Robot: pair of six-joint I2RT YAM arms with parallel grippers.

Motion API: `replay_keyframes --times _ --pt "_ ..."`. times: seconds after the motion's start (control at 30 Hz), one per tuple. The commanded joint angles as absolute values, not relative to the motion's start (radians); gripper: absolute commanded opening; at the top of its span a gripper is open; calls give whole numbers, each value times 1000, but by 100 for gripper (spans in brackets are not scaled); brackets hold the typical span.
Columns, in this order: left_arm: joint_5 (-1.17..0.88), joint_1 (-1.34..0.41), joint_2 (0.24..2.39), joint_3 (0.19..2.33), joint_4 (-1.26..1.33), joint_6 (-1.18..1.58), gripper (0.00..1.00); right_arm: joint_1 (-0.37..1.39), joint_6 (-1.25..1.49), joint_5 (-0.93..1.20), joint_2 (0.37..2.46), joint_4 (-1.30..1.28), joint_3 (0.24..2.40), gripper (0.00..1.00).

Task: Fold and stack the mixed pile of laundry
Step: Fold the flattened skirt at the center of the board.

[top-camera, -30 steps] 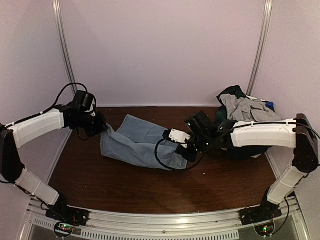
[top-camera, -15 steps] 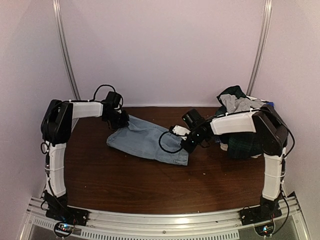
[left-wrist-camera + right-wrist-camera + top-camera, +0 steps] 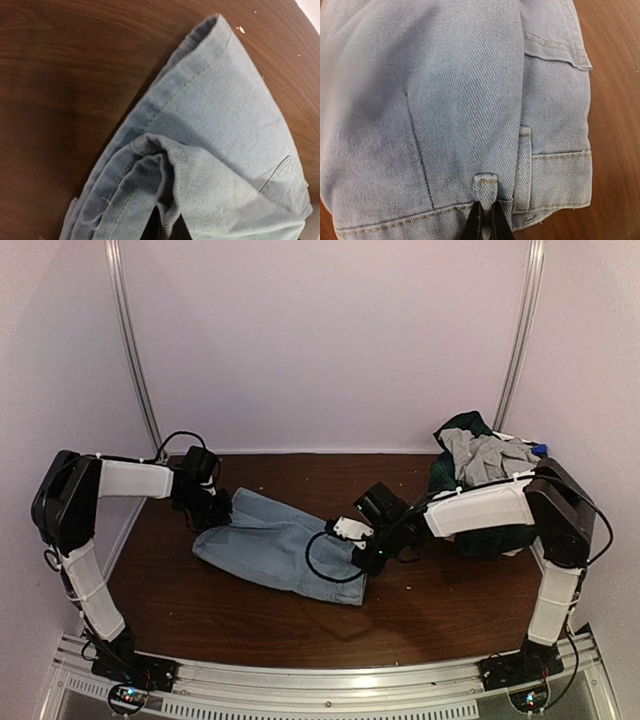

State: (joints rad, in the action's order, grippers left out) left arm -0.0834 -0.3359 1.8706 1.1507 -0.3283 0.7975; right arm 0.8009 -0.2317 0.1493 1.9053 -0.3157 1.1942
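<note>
The desk (image 3: 250, 620) carries no finished stack that the top view shows. The mixed laundry pile (image 3: 478, 462) sits rumpled in the far right corner against the wall, dark plaid with grey, white and a bit of blue on top, so most of the job lies ahead. One piece, a pale denim garment (image 3: 265, 540), lies apart from it across the middle of the desk. It looks flattened and doubled over, though from above it is hard to tell whether that is a proper fold. The left fingers (image 3: 214, 514) are closed on its bunched far-left end, with layers of denim gathered between them in the wrist view. The right fingers (image 3: 369, 558) are pinched shut on the waistband at a belt loop (image 3: 486, 186), at the near-right end. By my reading the first fold is under way; stacking this piece and working through the pile are not yet done.
</note>
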Motion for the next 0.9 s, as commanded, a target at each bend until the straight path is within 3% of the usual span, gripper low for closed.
replay_keyframes --times 0.0,0.27,0.7,0.8,0.87 --pt "-31 -299 1700 1120 -371 786 0 846 -149 219 1801 -369 1096 0" --pt "-16 -285 1698 1218 -426 748 0 827 -173 194 1781 -452 1148 0" --pt "-44 -281 1940 1440 -421 711 0 725 -201 216 1867 -468 1228 1" --pt "-50 -277 1989 1470 -447 710 10 722 -200 220 1915 -487 1259 35" --pt "-48 -272 1979 1457 -447 710 23 722 -186 210 1913 -483 1260 47"
